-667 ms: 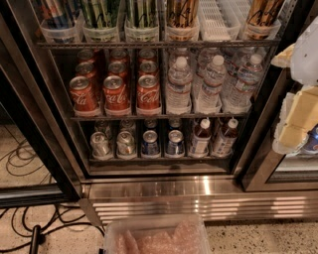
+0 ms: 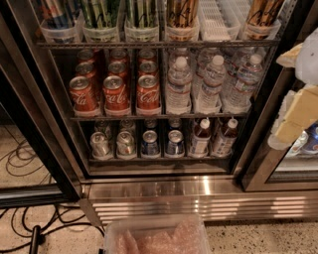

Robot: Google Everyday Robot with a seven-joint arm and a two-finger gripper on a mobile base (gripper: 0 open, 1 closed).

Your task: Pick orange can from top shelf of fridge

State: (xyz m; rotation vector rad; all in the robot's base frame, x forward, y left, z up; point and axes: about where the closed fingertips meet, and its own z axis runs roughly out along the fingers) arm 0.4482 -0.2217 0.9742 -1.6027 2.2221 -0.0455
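The fridge (image 2: pixel 198 196) fills the view, door open, with a ribbed steel base panel. The top shelf (image 2: pixel 149 44) runs along the upper edge and carries tall cans in clear cups. The rack below holds red cans (image 2: pixel 117 94) on the left and water bottles (image 2: pixel 213 82) on the right. A clear plastic bin (image 2: pixel 156 237) sits at the bottom edge. The claw (image 2: pixel 296 115) hangs at the right edge, beside the door frame, well apart from the cans; it is open. The orange can (image 2: pixel 181 14) stands upright on the top shelf, right of the green-striped cans (image 2: pixel 102 12). A second orange can (image 2: pixel 262 12) stands at the far right.
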